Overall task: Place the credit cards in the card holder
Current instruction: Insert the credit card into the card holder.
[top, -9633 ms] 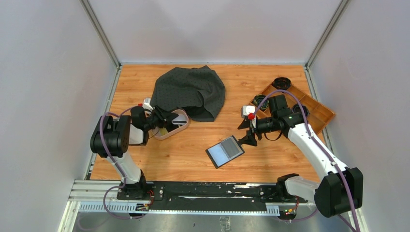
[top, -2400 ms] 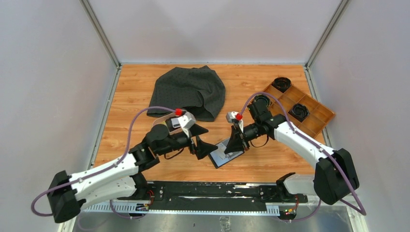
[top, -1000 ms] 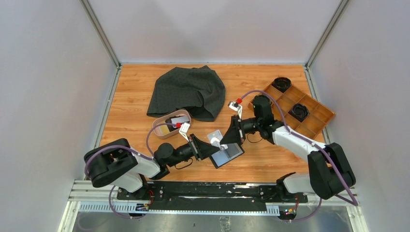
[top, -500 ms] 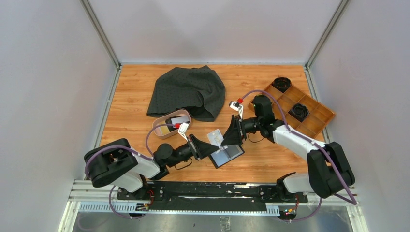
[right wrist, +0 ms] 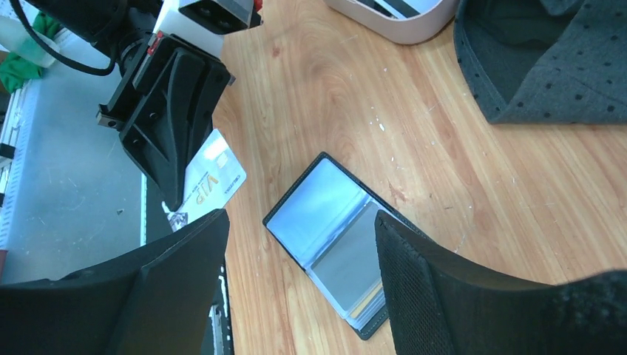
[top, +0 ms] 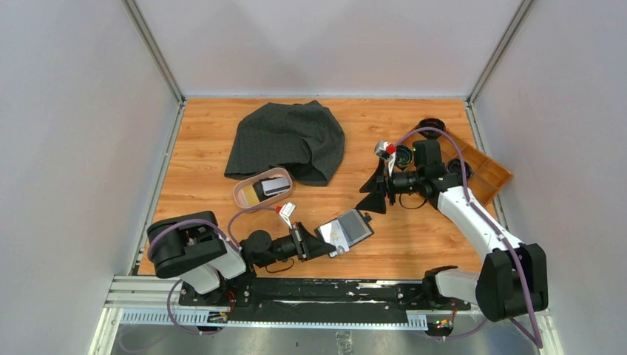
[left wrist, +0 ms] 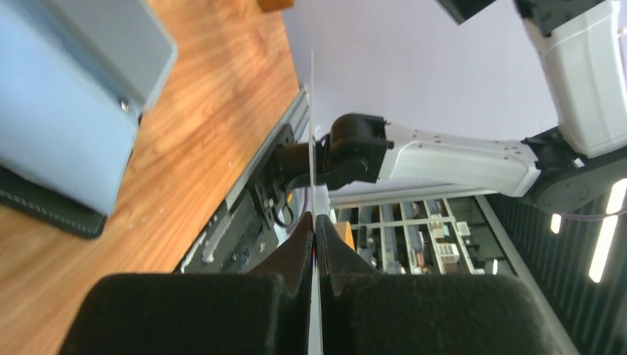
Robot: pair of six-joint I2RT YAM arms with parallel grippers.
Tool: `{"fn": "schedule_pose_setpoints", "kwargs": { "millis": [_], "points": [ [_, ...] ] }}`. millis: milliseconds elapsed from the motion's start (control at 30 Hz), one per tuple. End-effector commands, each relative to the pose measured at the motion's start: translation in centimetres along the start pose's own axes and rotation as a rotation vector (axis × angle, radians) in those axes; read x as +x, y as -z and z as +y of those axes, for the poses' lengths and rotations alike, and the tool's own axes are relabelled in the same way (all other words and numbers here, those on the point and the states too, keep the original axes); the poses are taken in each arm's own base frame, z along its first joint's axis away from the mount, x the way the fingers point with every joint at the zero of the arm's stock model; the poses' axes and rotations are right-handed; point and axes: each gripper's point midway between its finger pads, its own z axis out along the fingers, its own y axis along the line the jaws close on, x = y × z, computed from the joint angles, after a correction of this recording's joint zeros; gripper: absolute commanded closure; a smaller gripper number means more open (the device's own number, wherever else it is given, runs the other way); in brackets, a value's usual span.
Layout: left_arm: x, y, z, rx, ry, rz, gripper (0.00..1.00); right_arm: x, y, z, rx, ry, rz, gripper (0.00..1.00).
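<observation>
The step in hand is judged to be the insertion of one card. A white credit card (right wrist: 208,181), printed VIP, is being gripped by the left claw (left wrist: 314,231), which is clenched flat on the card's near end, so that the card is being seen edge-on as a thin line in the left wrist view. The card is being carried well above the table (top: 207,140), over the left half of the card holder (right wrist: 330,248). The holder is lying open with its greyish-blue pockets facing up, and a gap is showing between it and the card in the right wrist view.

The right claw (top: 374,194) is being held wide open and empty, above the table and well apart from the holder. Nothing is being touched by it.

For the next move, the card's free edge is expected to need lining up with a pocket mouth and sliding in flat. The holder may need pinning by the right claw, since it could be pushed along the table.

More credit cards (top: 273,185) are lying in the pink dish (top: 244,194).
</observation>
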Motion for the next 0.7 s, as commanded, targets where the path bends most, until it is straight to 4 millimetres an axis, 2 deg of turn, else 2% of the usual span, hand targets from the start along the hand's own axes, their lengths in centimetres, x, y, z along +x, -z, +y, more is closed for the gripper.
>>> {"fn": "schedule_pose_setpoints", "kwargs": {
  "millis": [0,267,500,667],
  "points": [
    [0.7,-0.1,0.4,-0.024,0.067,-0.026,1.00,2.5,-0.2,-0.1,-0.029,-0.042,0.039,0.25],
    [1.5,-0.4,2.5,-0.101,0.065,-0.062,1.00,5.3,-1.4,-1.8,-0.063,-0.207,0.105,0.27],
    [1.7,-0.8,4.2,-0.155,0.062,-0.074,1.00,7.6,-1.6,-3.3,-0.016,-0.199,0.218,0.29],
    [1.9,-1.4,5.2,-0.183,0.082,-0.074,1.00,8.8,-2.0,-3.6,-0.029,-0.232,0.292,0.33]
  ]
}}
